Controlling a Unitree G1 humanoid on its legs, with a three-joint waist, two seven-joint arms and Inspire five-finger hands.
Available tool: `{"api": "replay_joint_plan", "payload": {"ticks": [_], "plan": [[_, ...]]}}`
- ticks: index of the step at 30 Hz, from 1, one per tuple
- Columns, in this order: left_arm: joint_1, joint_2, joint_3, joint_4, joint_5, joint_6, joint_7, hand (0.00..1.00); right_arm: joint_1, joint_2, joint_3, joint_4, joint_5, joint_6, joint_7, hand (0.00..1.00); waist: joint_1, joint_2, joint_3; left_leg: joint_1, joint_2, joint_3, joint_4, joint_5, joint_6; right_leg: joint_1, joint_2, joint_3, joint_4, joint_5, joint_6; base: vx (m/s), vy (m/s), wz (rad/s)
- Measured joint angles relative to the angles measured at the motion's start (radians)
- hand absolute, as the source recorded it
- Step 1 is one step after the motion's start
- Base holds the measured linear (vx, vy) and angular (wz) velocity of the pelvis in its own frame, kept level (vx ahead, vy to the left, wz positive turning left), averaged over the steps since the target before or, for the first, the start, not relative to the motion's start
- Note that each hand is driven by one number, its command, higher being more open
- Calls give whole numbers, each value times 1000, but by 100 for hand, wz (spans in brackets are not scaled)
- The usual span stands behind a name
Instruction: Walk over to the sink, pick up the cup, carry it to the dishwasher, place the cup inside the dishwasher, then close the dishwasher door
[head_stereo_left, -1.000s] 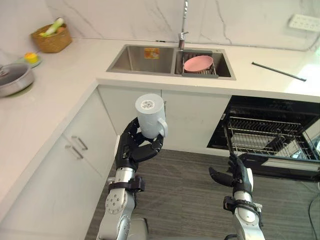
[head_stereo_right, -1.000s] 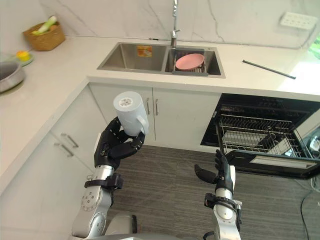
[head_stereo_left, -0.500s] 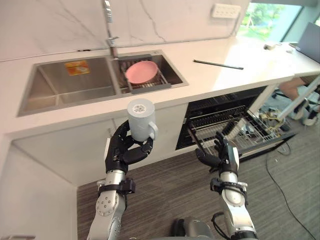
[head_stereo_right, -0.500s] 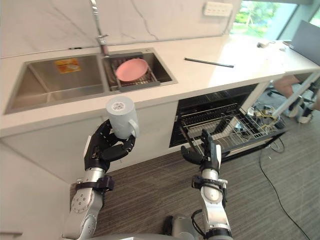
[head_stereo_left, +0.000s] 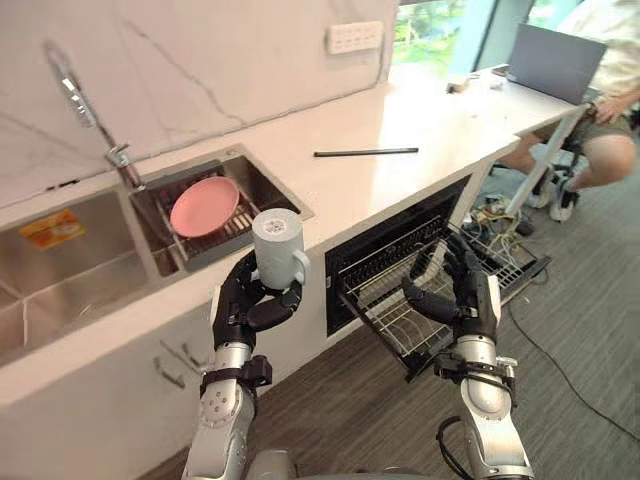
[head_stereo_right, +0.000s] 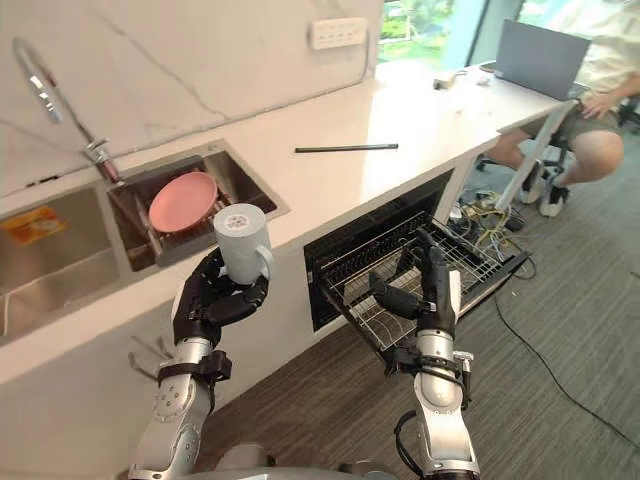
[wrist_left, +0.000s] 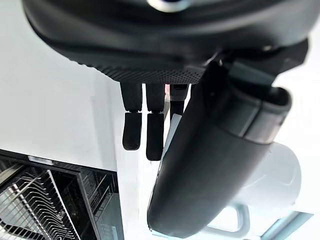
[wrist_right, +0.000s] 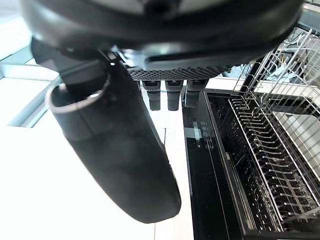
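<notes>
Tabletop (head_stereo_left: 360, 185) carries the sink (head_stereo_left: 60, 275); below it the open dishwasher (head_stereo_left: 385, 255) has its rack out. Right hand (head_stereo_left: 470, 300), fingers relaxed and empty, hangs before the rack. Left hand (head_stereo_left: 240, 300) curls around the white cup (head_stereo_left: 278, 248), raised before the tabletop's edge.

My dark left hand (head_stereo_left: 238, 302) and right hand (head_stereo_left: 476, 300) sit on rounded silver-grey metal forearms (head_stereo_left: 225, 432), each collared by a black wrist band (head_stereo_left: 236, 378); the palm shells are finely dimpled.
</notes>
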Motion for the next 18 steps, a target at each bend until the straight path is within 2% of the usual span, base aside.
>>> {"api": "replay_joint_plan", "payload": {"ticks": [1, 2, 5, 8, 12, 18], "plan": [[-1, 2, 7, 0, 0, 0, 3, 30, 6, 3, 13, -3, 4, 0, 8, 90, -4, -8, -2, 10, -9, 6, -14, -1, 2, 1, -9, 9, -7, 1, 6, 106, 231, -59], [-8, 8, 13, 0, 0, 0, 8, 30, 9, 6, 32, -6, 4, -1, 23, 90, -23, -18, -3, 23, -24, 11, -42, 6, 17, 1, -30, 17, -13, 3, 16, 50, 121, -15], [-29, 10, 13, -3, 3, -2, 18, 30, 5, 6, 58, -17, 16, -2, 63, 90, -20, -21, -3, 78, -59, 59, -125, 36, 46, 4, -72, 57, -20, 8, 39, 39, 135, -26], [-45, 17, 13, -3, 21, -2, 21, 30, 5, 4, 94, -66, 45, -2, 98, 90, -22, -23, -4, 104, -75, 87, -177, 56, 56, 5, -91, 81, -43, 20, 56, 19, 78, -23], [-65, 18, 9, -2, 30, -2, 21, 30, 0, 4, 119, -117, 61, -5, 122, 90, -25, -28, -7, 127, -78, 115, -210, 63, 59, 4, -95, 109, -50, 26, 63, 8, 37, -23], [-104, 42, 7, 12, 29, -2, 27, 30, -48, 3, 164, -122, 136, -5, 137, 90, -26, -49, -24, 138, -76, 166, -240, 77, 64, -12, -91, 156, -77, 56, 69, 1, 23, -25]]}}
